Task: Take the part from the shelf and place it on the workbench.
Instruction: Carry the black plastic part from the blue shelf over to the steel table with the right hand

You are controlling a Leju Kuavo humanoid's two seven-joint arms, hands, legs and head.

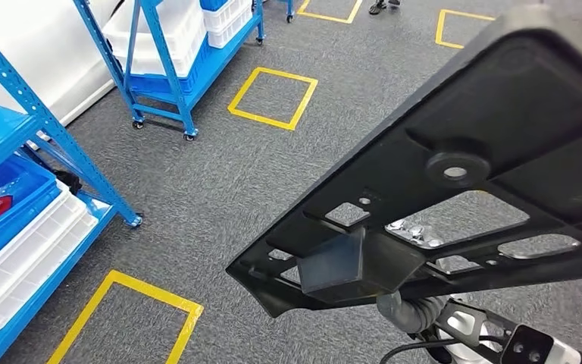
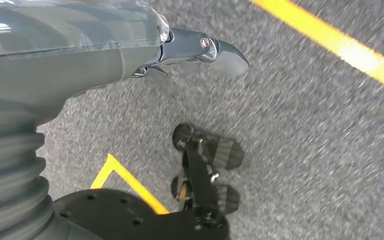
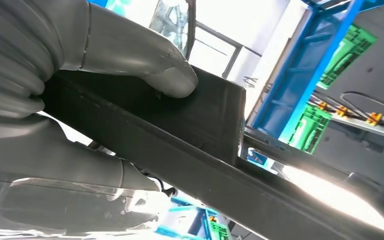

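One flat black ribbed part (image 1: 492,136), right hand (image 3: 80,100) gripping

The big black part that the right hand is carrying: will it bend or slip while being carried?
The black part probably stays stiff: it juts far out without visible sagging. Its many cut-outs suggest it is light for its size. The right hand grips only one block, thumb pressed on it, so the long overhang may twist or slip if swung.

Grey carpet (image 1: 220,182) with yellow tape squares (image 1: 273,97); white crates (image 1: 168,34); green crates (image 3: 352,47).
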